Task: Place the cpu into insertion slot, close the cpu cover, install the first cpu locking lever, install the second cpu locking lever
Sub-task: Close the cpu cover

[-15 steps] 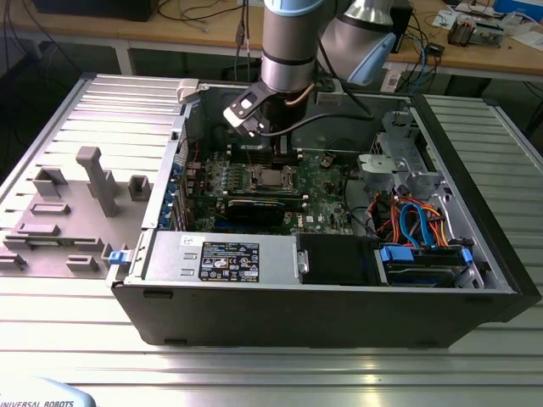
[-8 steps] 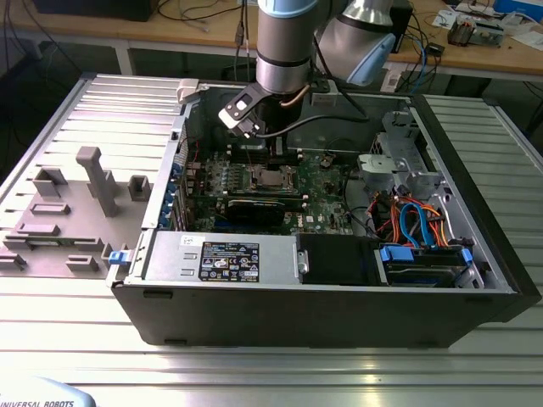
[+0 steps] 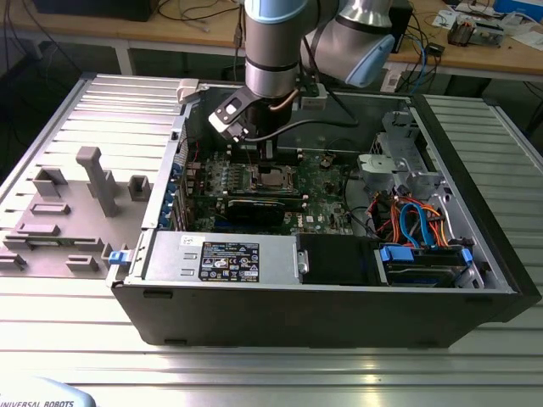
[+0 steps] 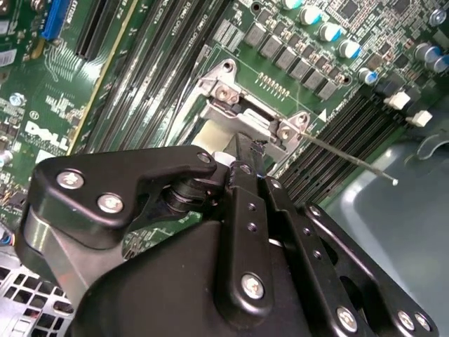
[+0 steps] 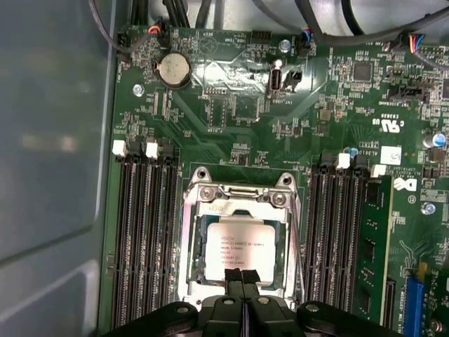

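Ribbed aluminium table [image 3: 254, 373] fronts the open grey case [image 3: 322, 309], whose steep walls hem in the arm [image 3: 271, 51] that reaches down to the green motherboard [image 3: 327, 182]. In the second wrist view, a matte black housing [image 4: 175, 281] hides most of the silver-rimmed insertion slot [image 4: 231, 95]; a thin wire lever [image 4: 351, 160] juts free. In the first wrist view the fingers [image 5: 234, 278] are pressed together over one edge of the cpu [image 5: 238, 246], seated flat in the slot inside the shiny cpu cover [image 5: 191, 239].

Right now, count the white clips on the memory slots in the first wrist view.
4: two clips on one side of the chip, two on the other. The gripper may hide more.
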### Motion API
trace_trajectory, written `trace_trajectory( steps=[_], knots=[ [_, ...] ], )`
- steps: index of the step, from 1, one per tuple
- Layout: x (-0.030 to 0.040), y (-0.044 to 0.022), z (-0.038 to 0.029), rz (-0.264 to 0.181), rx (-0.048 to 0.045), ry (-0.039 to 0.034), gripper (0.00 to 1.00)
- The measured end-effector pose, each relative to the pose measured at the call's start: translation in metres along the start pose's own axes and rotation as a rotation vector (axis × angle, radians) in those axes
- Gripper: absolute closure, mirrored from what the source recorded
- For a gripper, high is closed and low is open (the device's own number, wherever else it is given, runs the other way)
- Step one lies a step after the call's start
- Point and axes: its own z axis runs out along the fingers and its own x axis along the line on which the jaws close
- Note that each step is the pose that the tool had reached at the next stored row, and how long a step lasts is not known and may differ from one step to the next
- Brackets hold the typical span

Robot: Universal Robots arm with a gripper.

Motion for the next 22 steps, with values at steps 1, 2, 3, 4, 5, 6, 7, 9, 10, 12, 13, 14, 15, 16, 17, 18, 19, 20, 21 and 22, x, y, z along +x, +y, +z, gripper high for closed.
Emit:
trace_trajectory(
  steps=[1, 2, 3, 4, 5, 6, 7, 9, 10, 12, 13, 14, 15, 16, 17, 18, 19, 20, 21, 22],
  knots=[
    [0.0000, -0.0005, 0.0006, 0.000, 0.0001, -0.0001, 0.89],
    [0.0000, -0.0012, 0.0014, 0.000, 0.0002, 0.0000, 0.89],
    [0.0001, -0.0017, 0.0022, 0.000, 0.0004, -0.0001, 0.89],
    [0.0001, -0.0024, 0.0032, 0.000, 0.0003, -0.0001, 0.89],
    [0.0001, -0.0035, 0.0050, 0.000, 0.0004, -0.0001, 0.89],
    [0.0002, -0.0039, 0.0061, 0.000, 0.0005, -0.0001, 0.89],
    [0.0002, -0.0042, 0.0070, 0.000, 0.0006, -0.0001, 0.89],
    [0.0002, -0.0045, 0.0092, 0.000, 0.0009, 0.0000, 0.89],
    [0.0001, -0.0046, 0.0103, 0.000, 0.0010, 0.0000, 0.89],
    [0.0001, -0.0046, 0.0116, 0.000, 0.0015, 0.0000, 0.89],
    [0.0001, -0.0047, 0.0121, 0.000, 0.0018, 0.0000, 0.89],
    [0.0001, -0.0047, 0.0125, 0.000, 0.0020, 0.0001, 0.89],
    [0.0001, -0.0047, 0.0130, 0.000, 0.0025, 0.0000, 0.89],
    [0.0001, -0.0048, 0.0139, 0.000, 0.0032, 0.0000, 0.89],
    [0.0000, -0.0048, 0.0149, 0.000, 0.0042, -0.0003, 0.89],
    [0.0000, -0.0048, 0.0154, 0.000, 0.0043, -0.0003, 0.89],
    [0.0000, -0.0048, 0.0155, 0.000, 0.0042, -0.0002, 0.89],
    [0.0000, -0.0048, 0.0156, 0.000, 0.0041, 0.0000, 0.89],
    [0.0001, -0.0048, 0.0156, 0.000, 0.0038, 0.0003, 0.89],
    [0.0003, -0.0046, 0.0138, 0.000, 0.0029, 0.0015, 0.89]
  ],
)
